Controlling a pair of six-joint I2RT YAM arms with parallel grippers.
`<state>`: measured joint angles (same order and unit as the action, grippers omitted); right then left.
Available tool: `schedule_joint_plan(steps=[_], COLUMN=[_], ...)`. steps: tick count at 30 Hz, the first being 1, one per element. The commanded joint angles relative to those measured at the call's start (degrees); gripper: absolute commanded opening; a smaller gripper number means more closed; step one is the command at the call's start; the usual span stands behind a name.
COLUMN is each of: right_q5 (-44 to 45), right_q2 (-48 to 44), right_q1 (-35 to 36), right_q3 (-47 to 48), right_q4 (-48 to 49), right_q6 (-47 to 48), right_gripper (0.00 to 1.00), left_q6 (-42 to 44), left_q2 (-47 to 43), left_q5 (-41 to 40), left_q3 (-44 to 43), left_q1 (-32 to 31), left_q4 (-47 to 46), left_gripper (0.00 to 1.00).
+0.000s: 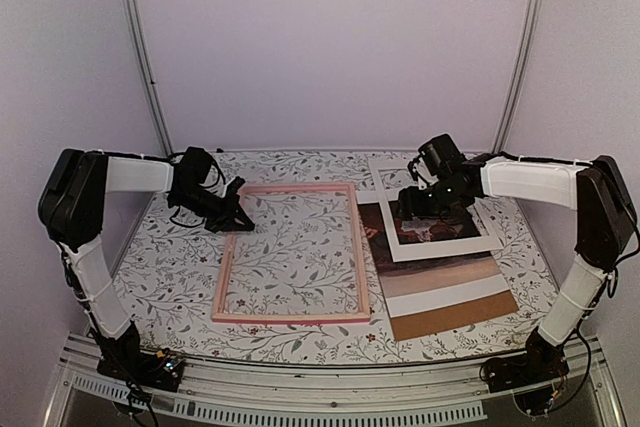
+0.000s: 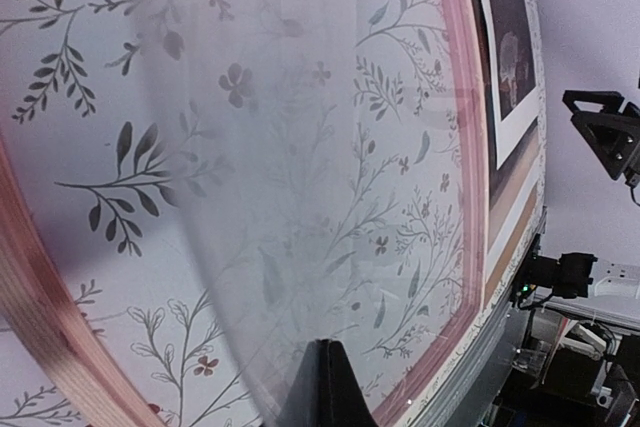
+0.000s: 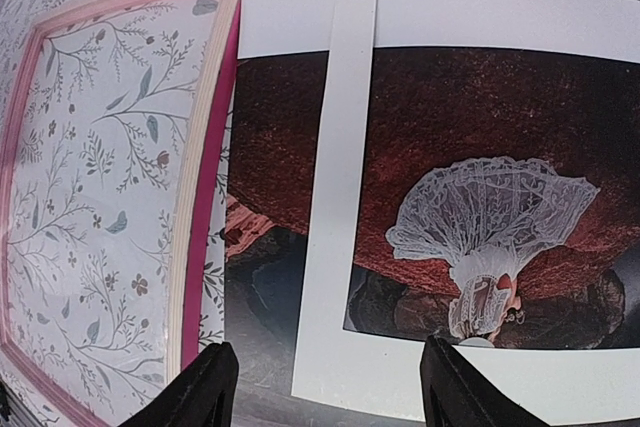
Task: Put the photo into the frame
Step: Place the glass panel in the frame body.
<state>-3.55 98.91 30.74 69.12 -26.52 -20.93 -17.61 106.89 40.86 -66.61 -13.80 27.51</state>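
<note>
While the right claw (image 3: 327, 385) hangs open just above the photo (image 1: 432, 273), lying flat on the desk (image 1: 170, 277) at the frame's (image 1: 356, 247) 3 o'clock, the closed left claw (image 1: 239, 220) sits at its 10 o'clock.

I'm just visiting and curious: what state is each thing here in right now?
frame: lying flat, no photo in it.
photo: flat beside frame, partly under white mat.
white mat: lying askew on photo.
backing board: flat, under photo.
left gripper: shut, by frame's far corner.
right gripper: open over white mat, holding nothing.
</note>
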Motion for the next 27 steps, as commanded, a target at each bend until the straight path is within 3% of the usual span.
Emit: schedule_joint_plan(steps=[1,27], right_q5=[-0.40,-0.75], right_q2=[1.36,1.90], right_q1=[0.37,0.63], right_q3=[0.17,0.09], right_q4=[0.86,1.16], right_q6=[0.47,0.50], right_gripper=[0.67,0.67], left_q6=[0.22,1.86], left_q2=[0.60,1.55], left_q5=[-1.31,-0.15], left_q3=[-1.05,-1.73], left_q1=[1.09,1.02], left_q4=[-1.01,-0.16], left_gripper=[0.00,0.00])
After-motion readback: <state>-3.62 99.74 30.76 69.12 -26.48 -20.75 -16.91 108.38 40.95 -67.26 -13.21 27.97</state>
